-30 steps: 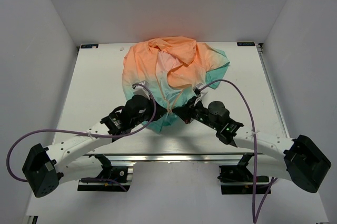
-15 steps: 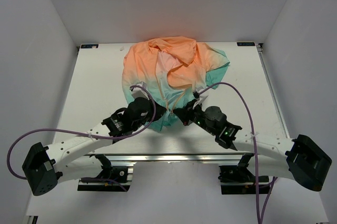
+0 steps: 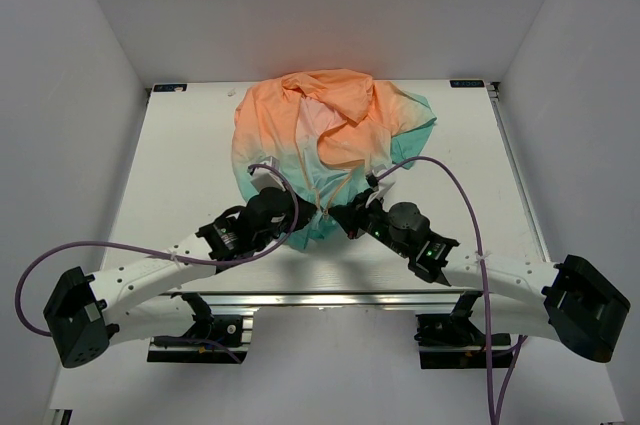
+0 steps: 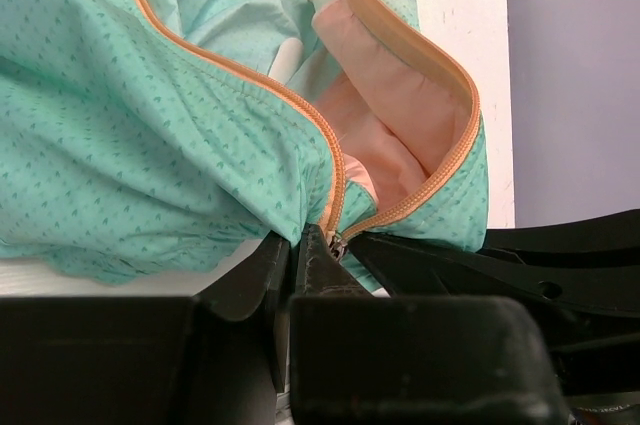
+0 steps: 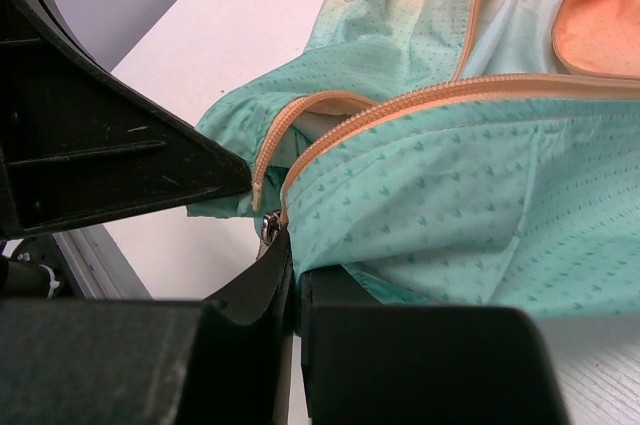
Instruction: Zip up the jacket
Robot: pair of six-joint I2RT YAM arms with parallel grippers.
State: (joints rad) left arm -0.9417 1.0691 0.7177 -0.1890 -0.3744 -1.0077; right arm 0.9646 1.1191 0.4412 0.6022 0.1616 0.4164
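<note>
White table (image 3: 180, 145); jacket (image 3: 310, 125) heaped at its far middle, teal hem nearest the arm bases. Front zipper (image 5: 450, 95) lies open, its long axis running from that hem away toward the far collar. Left gripper (image 3: 314, 213) is pinched together on the hem at the zipper's foot. Right gripper (image 3: 336, 214), just beside it, appears clamped on the teal fabric by the slider (image 5: 268, 229). Travel should lie away from both.

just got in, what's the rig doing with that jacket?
Both arms are working the hem end of the jacket on the table. The left arm's fingers and the right arm's fingers are pinched shut on the bottom of the orange zipper, which gapes open above them.
</note>
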